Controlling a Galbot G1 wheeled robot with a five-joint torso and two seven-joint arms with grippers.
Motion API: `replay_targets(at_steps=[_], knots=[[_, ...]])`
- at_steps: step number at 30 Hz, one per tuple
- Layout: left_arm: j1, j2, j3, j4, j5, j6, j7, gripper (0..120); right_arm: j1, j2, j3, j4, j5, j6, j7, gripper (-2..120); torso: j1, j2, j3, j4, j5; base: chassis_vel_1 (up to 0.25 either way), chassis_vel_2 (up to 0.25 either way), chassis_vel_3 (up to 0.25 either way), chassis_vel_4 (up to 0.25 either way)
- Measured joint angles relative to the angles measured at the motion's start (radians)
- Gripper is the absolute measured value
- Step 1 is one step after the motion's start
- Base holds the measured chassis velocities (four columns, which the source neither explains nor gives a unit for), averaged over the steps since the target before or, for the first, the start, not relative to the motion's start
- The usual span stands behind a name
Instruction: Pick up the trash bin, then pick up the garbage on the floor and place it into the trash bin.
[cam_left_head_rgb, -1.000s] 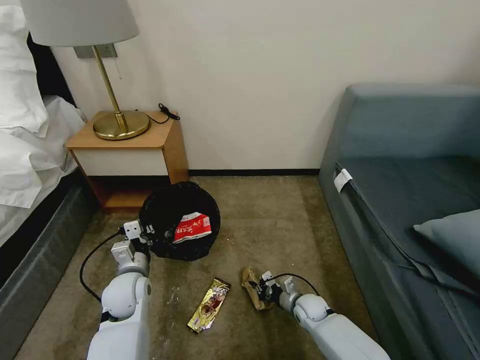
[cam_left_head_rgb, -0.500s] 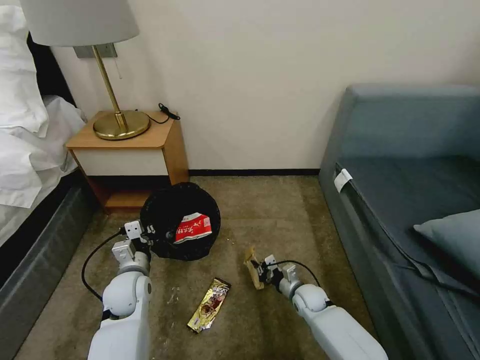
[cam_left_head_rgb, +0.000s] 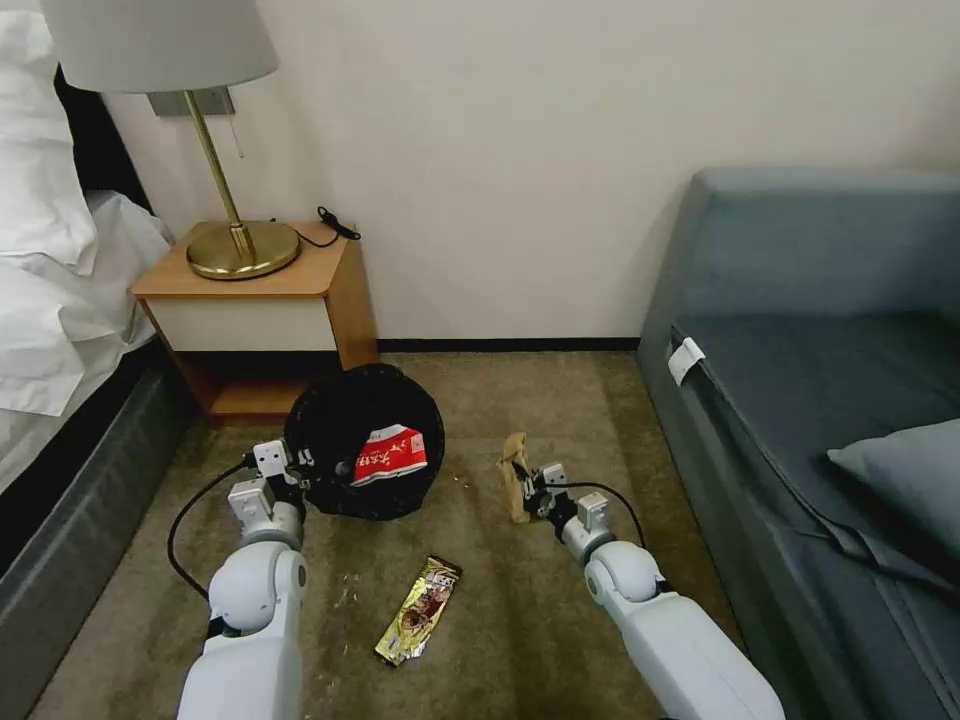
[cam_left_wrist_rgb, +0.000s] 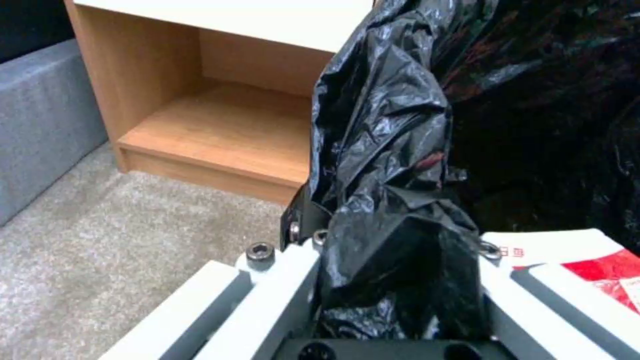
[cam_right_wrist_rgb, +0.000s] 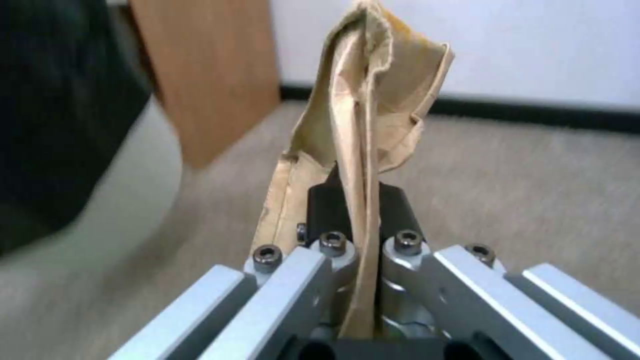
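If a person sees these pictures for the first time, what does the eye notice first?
The right gripper holds a tan paper wad above the carpet, beside the sofa. The left gripper grips the black-lined trash bin, tilted open, with a red-and-white packet inside. A gold-brown wrapper lies on the carpet between the arms.

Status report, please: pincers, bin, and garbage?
Left pincer shut on trash bin rim. Right pincer shut on tan paper wad, clear of floor. Red-and-white packet inside bin. Gold-brown wrapper on carpet.

Left gripper (cam_left_head_rgb: 318, 473) fingers clamped, arm low — right gripper (cam_left_head_rgb: 527, 487) pinched shut, arm extended forward.
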Motion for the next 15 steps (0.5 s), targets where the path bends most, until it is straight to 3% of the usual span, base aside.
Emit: replay_targets(at_steps=[15], knots=[[0.001,-0.006,0.009,0.004,0.01,0.0,0.001,1,0.056,-0.021,-0.102,0.269,0.03,0.005,0.123,0,0.0,0.0,0.0,0.0,-0.0001,0.0,0.0,0.0,0.0]])
